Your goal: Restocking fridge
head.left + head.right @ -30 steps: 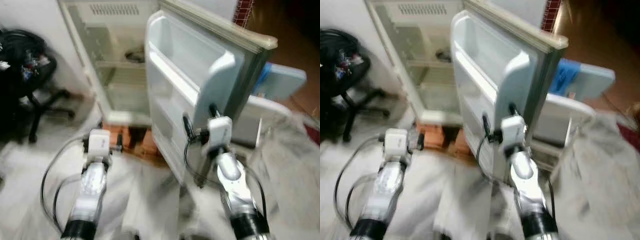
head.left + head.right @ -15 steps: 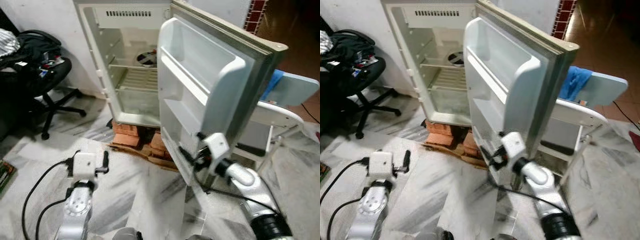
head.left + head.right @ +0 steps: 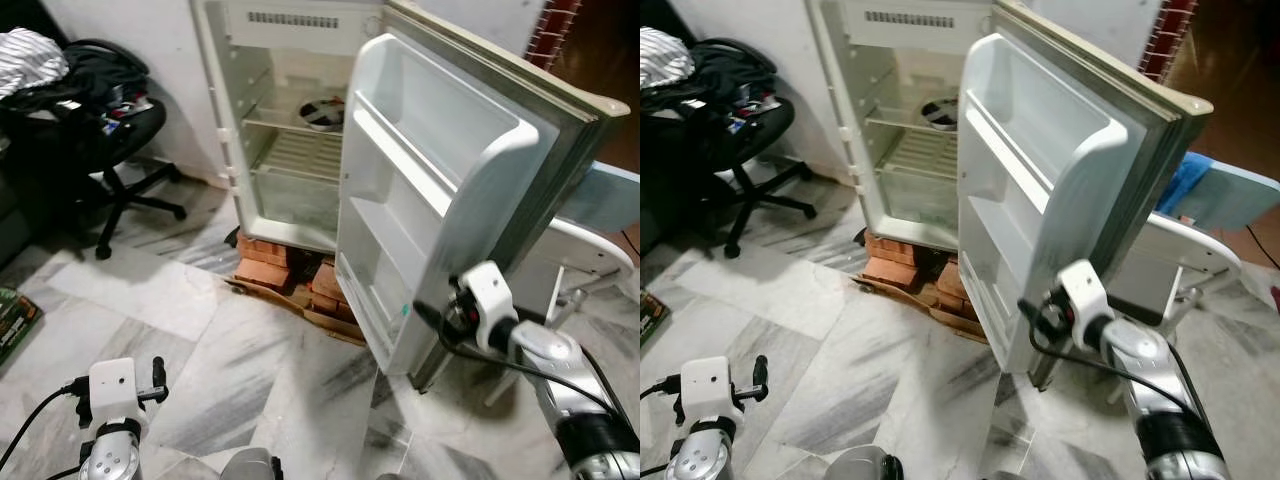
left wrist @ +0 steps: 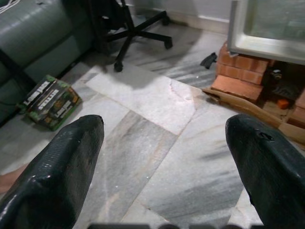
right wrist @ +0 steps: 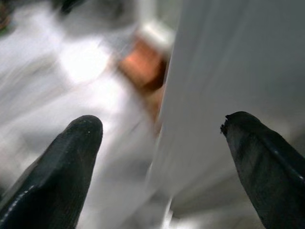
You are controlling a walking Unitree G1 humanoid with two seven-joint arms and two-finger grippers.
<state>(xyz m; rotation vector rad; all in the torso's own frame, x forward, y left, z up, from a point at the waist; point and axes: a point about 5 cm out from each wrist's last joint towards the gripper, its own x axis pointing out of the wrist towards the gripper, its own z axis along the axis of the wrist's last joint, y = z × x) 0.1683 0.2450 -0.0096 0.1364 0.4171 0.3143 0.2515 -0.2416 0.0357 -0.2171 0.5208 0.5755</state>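
Note:
A small white fridge (image 3: 290, 120) stands open on bricks (image 3: 275, 272), its shelves bare except for a round bowl (image 3: 322, 113) on the upper rack. Its door (image 3: 440, 190) swings out toward me, with its inner door shelves bare. My right gripper (image 5: 159, 138) is open at the door's lower free edge, and the white door panel sits between its fingers (image 5: 71, 162) in the blurred right wrist view. My left gripper (image 4: 164, 143) is open and holds nothing, low over the marble floor (image 3: 250, 370) well short of the fridge.
A black office chair (image 3: 110, 130) piled with clothes stands left of the fridge. A white and blue chair (image 3: 590, 230) sits behind the door on the right. A green box (image 4: 50, 100) lies on the floor beside a grey sofa (image 4: 28, 38).
The camera has pulled back and the blur has gone. My left arm has sunk low in the picture. My right gripper stays by the door's lower edge, and the door stands about as wide open as before.

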